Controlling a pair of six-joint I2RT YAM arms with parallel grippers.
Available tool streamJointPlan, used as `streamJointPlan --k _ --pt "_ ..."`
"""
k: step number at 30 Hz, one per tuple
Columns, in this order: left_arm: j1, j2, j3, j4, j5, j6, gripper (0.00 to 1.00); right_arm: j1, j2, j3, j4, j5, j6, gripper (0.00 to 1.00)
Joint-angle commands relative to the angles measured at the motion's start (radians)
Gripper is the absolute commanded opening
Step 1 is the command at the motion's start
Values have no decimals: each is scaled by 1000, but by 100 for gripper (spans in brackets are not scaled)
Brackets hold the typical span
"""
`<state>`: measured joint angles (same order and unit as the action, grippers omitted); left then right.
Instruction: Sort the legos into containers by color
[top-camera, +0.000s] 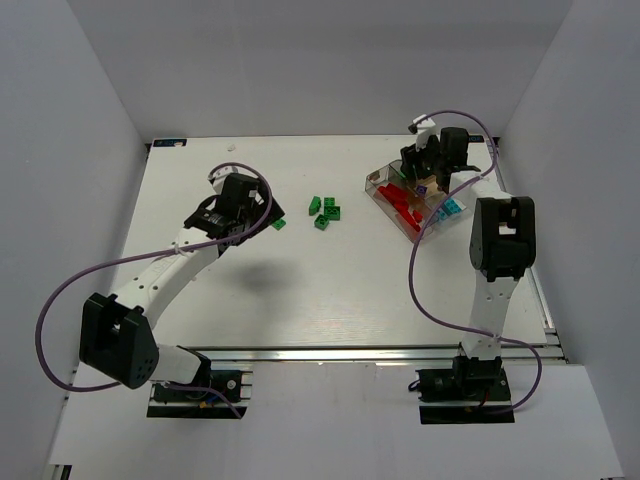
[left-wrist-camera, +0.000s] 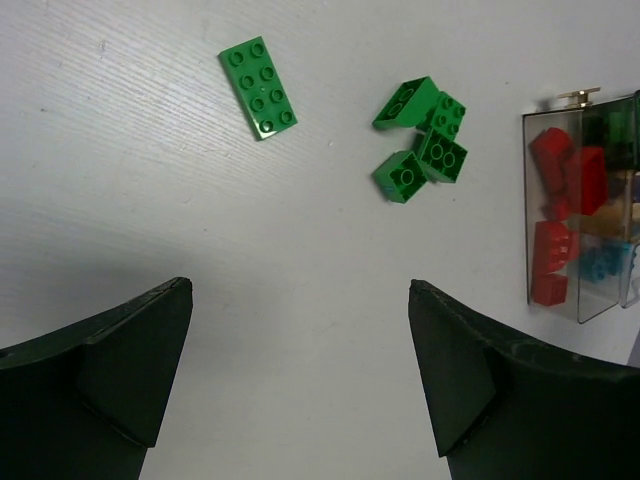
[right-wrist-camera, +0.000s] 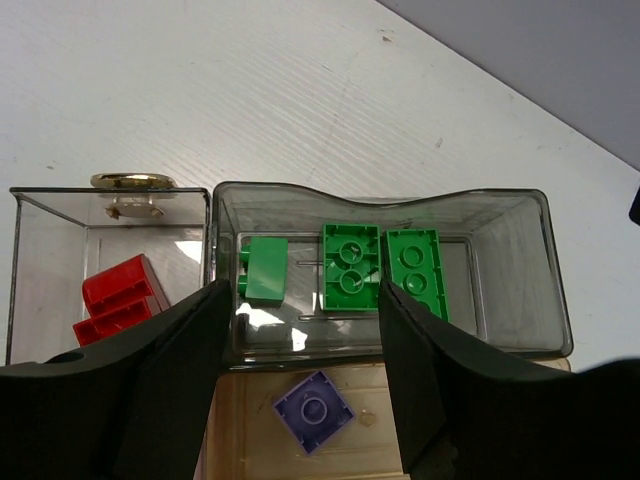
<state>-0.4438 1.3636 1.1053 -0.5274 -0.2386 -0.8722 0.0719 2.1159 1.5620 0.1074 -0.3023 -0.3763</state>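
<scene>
**Left gripper** (left-wrist-camera: 300, 380): jaws wide apart, nothing held. Only the two dark fingers (left-wrist-camera: 100, 385) show in the wrist view. In the top view the arm hides its fingertips.

**Flat green brick** (left-wrist-camera: 258, 87): lies alone, studs up, on the table (top-camera: 300, 300). It is ahead of the left jaws and left of their centre line, not between them. In the top view it is a small green speck (top-camera: 279, 224) just beside the gripper's end.

**Green cluster** (left-wrist-camera: 422, 140): about four bricks touching, one tilted on edge. The exact count is hard to make out. It (top-camera: 325, 212) lies ahead and to the right of the left jaws, with bare table on every side.

**Tray** (top-camera: 385, 190): sits at the far right of the table, near its right edge, skewed to it. The right arm covers part of it from above, and the frame cuts it off in the left wrist view (left-wrist-camera: 528, 200).
- Red bricks (right-wrist-camera: 118, 298): in the left compartment, partly behind a finger.
- Cyan bricks (left-wrist-camera: 603, 262): blurred through the smoky wall.
- Green bricks in tray (right-wrist-camera: 350, 265): three in the far compartment, just beyond the right fingertips.
- Purple brick (right-wrist-camera: 313, 410): alone on the tan floor of a nearer compartment, seen between the right fingers.
- Gold latch (right-wrist-camera: 132, 182): on the rim.

**Right gripper** (right-wrist-camera: 302, 300): over the tray, jaws part open, gripping nothing. Whether the fingers dip below the rim cannot be told.
</scene>
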Motion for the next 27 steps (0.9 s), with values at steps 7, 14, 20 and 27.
streamJointPlan --k 7,14,20,27 --pt "2 -20 -12 -57 -24 12 98 -3 -148 -30 -160 -688 -353 64" --pt "2 -43 -48 -62 -33 15 98 124 24 203 -765 -697 -871 69" --pt "2 -70 -82 -59 -30 9 98 180 12 101 -577 -574 -757 78" --pt "2 -106 -116 -66 -33 -1 98 250 88 139 -513 -462 -647 78"
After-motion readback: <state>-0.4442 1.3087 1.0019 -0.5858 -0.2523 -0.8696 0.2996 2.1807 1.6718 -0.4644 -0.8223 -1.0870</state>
